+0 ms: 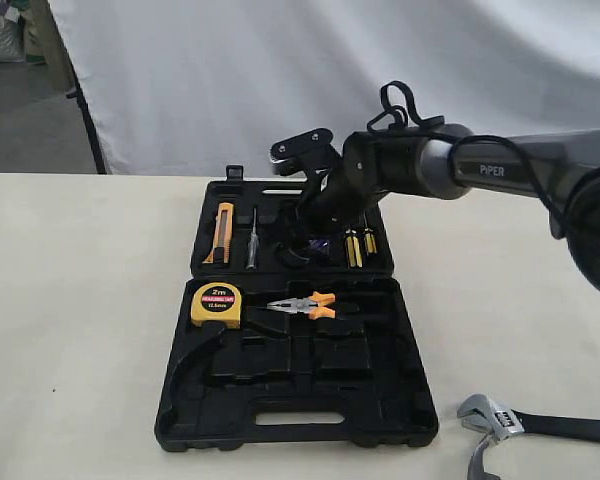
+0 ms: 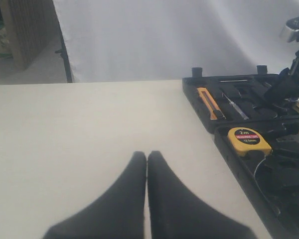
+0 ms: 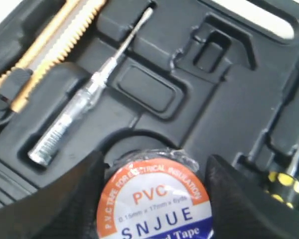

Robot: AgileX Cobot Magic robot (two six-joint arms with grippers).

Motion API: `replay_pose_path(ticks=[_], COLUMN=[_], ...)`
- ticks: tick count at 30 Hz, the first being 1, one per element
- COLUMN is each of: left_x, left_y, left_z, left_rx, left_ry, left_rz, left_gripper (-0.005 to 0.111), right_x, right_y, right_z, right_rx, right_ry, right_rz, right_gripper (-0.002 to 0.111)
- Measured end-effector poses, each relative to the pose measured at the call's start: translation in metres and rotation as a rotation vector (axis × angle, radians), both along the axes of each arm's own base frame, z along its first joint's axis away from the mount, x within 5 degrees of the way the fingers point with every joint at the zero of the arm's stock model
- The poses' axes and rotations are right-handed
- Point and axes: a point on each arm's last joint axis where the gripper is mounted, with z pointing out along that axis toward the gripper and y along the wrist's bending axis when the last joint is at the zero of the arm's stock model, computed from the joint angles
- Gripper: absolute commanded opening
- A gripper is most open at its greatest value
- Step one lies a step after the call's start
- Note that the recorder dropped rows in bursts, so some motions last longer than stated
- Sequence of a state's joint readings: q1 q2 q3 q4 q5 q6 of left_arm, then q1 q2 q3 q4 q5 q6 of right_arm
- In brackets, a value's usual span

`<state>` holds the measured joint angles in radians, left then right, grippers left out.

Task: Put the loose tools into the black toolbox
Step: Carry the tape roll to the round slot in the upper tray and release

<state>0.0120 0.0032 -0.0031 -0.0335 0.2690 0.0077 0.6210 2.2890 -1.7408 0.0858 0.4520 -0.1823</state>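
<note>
The black toolbox lies open at the table's middle. My right gripper reaches down into its far half, and its fingers press both sides of the small tape roll, which has an orange, white and blue label. The roll hangs just over a round recess in the tray. The silver adjustable wrench with its black handle lies on the table at the front right. A curved grey metal end beside it looks like the hammer's head, cut off by the frame. My left gripper is shut above bare table, left of the toolbox.
In the box sit a yellow tape measure, orange-handled pliers, an orange utility knife, a tester screwdriver and yellow-black screwdrivers. A white backdrop hangs behind the table.
</note>
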Motion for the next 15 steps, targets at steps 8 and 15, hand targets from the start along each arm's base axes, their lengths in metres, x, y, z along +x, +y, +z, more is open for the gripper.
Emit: replay_pose_path(ticks=[8,15], left_x=[0.000,0.000], left_y=[0.000,0.000], left_z=[0.000,0.000], left_rx=[0.000,0.000], left_ry=[0.000,0.000], left_rz=[0.000,0.000], left_gripper=[0.001,0.001], right_x=[0.001,0.002], right_y=[0.007,0.008], right_z=[-0.009,-0.026], right_rx=[0.038,0.029], right_ry=[-0.011,0.008], right_rz=[-0.009,-0.014], right_gripper=[0.000,0.000])
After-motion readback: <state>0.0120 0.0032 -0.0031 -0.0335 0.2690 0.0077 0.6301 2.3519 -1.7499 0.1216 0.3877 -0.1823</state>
